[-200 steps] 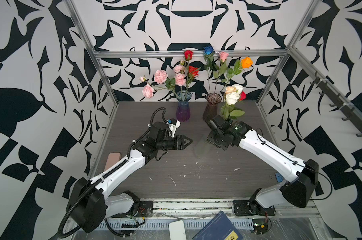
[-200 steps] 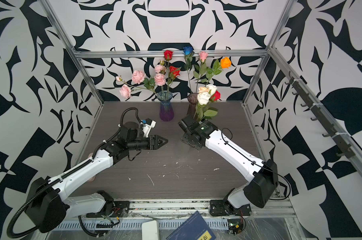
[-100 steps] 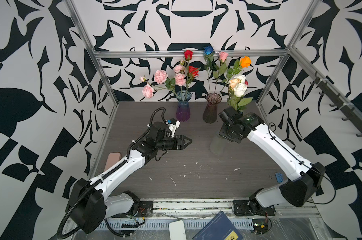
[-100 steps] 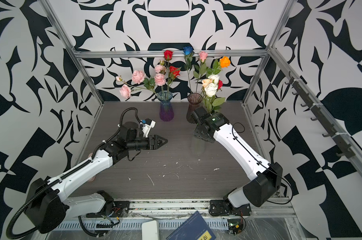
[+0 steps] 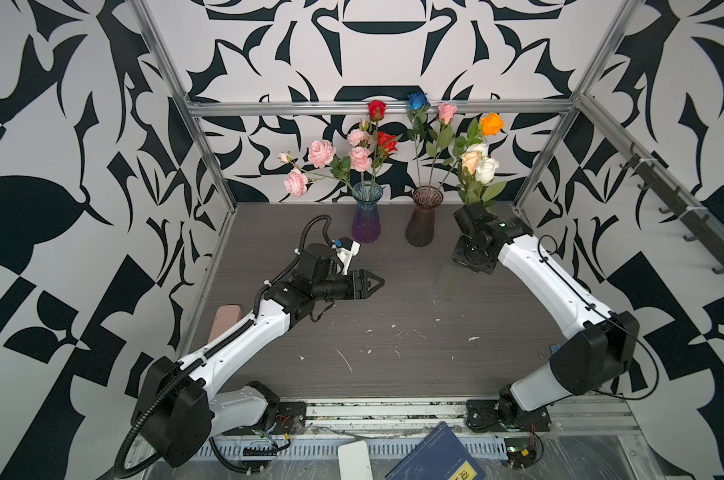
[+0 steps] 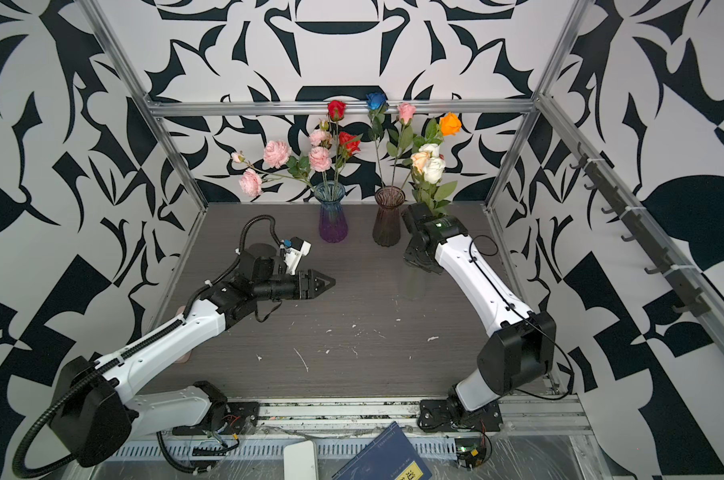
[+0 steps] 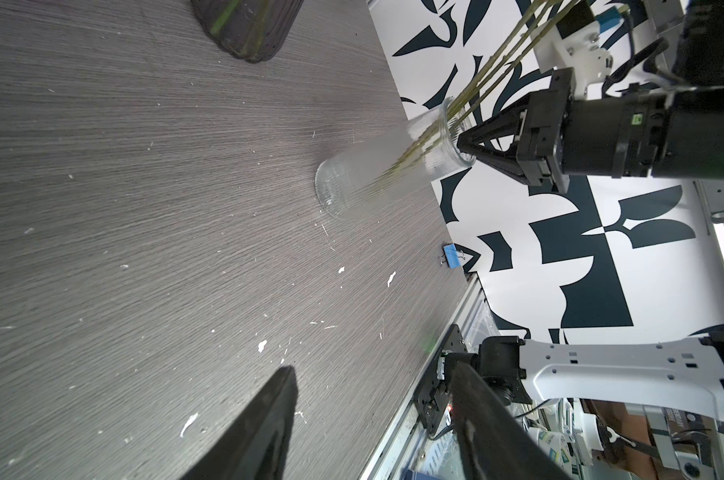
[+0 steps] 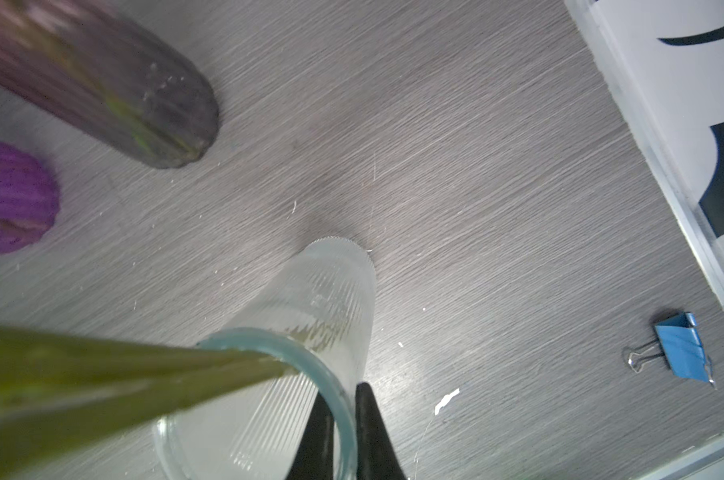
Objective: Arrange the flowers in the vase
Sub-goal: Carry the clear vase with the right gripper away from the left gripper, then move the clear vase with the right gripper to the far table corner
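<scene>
The right end effector (image 8: 342,395) is closed on the rim of the clear ribbed glass vase (image 8: 322,291) — one finger inside the mouth, one outside — with the vase's base down on the grey wood-grain tabletop (image 5: 393,353). A bunch of green stems (image 8: 144,374) runs into that mouth, and their cream and white roses (image 5: 478,164) stand above the right wrist in both top views. The left end effector (image 5: 372,284) hangs open and empty over the middle of the tabletop, well apart from everything.

At the back, the purple glass vase (image 5: 366,216) and the smoky brown glass vase (image 5: 423,216) each hold their own blooms, and no loose flower lies on the tabletop. So the step in hand looks like placing the last filled vase rather than inserting stems. The next move calls for settling it upright near the brown one — without tipping the top-heavy bunch — then easing the fingers off the rim.
</scene>
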